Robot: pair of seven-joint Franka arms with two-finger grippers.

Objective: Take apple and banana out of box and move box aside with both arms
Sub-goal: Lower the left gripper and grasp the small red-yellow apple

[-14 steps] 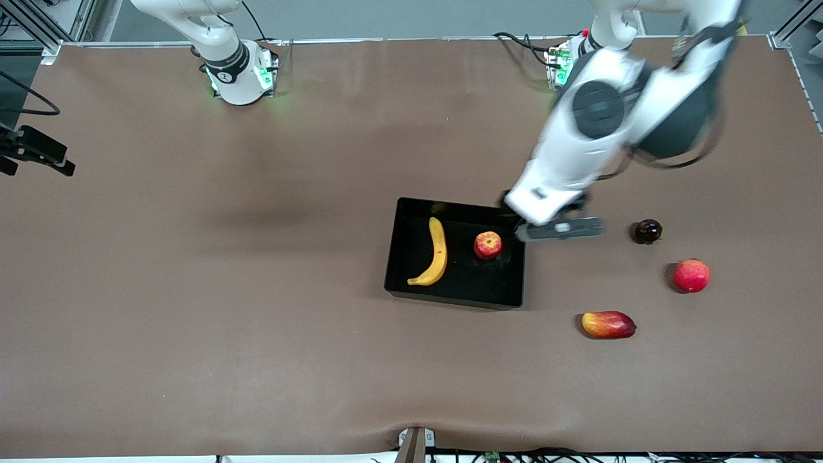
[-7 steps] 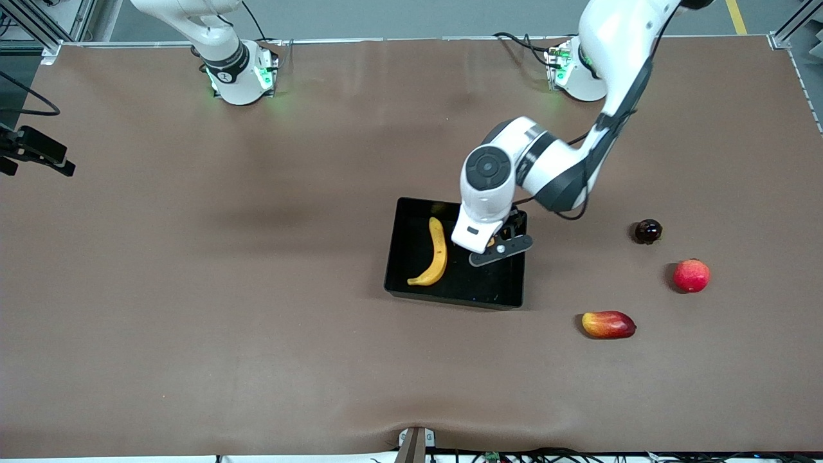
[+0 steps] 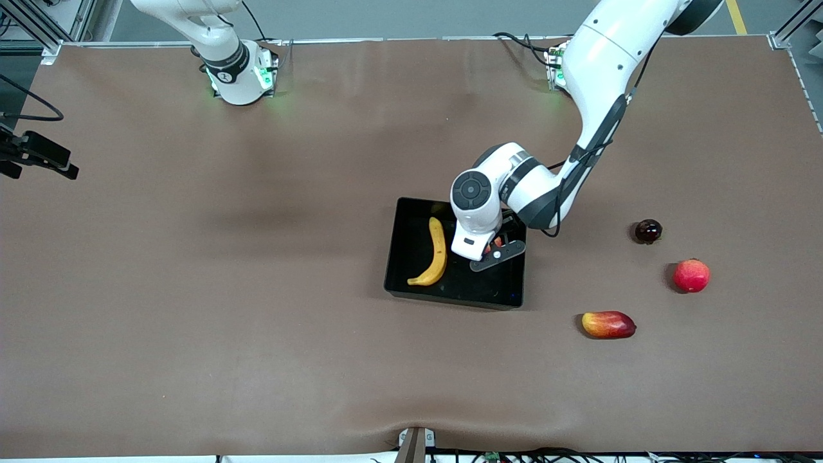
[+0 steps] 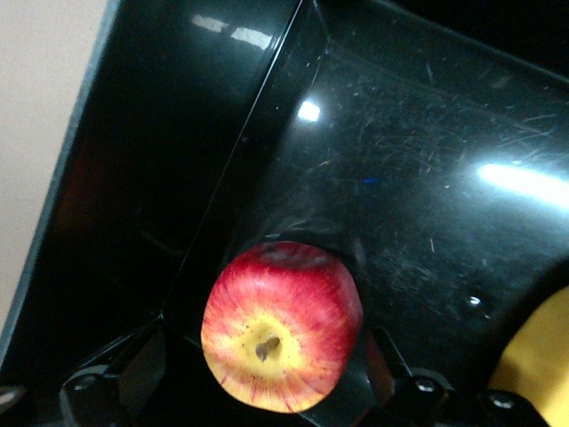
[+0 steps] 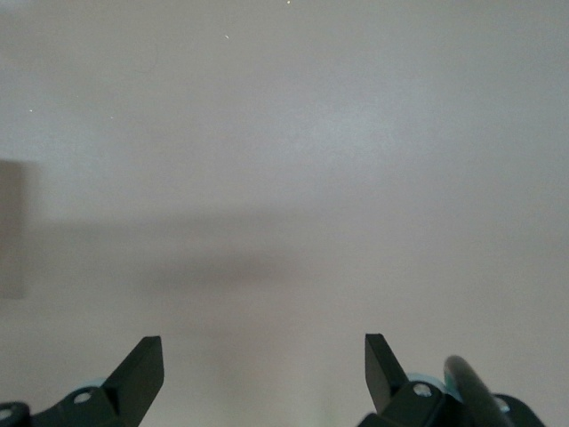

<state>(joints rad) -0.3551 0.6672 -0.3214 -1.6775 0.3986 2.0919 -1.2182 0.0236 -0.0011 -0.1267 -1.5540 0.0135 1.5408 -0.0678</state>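
Note:
The black box (image 3: 393, 257) lies mid-table. In it lie the yellow banana (image 3: 438, 253) and, beside it, the red apple (image 3: 496, 242), which the left hand mostly hides in the front view. My left gripper (image 3: 494, 249) is down inside the box, open, its fingers on either side of the apple without closing on it. The left wrist view shows the apple (image 4: 282, 325) stem-up between the dark fingers of the left gripper (image 4: 267, 378), the box floor (image 4: 400, 178) and a bit of the banana (image 4: 538, 365). My right gripper (image 5: 265, 356) hangs open over bare table with nothing between its fingers.
Toward the left arm's end of the table lie a dark round fruit (image 3: 647, 231), a red round fruit (image 3: 691, 275) and, nearer the front camera, a red-yellow oblong fruit (image 3: 608, 324). The black device (image 3: 38, 155) at the left edge of the front view is my right gripper, held high above the table.
The left arm swung from beside the box to over it and lowered its open gripper around the apple, now mostly hidden in the front view. The fruits and box stayed put.

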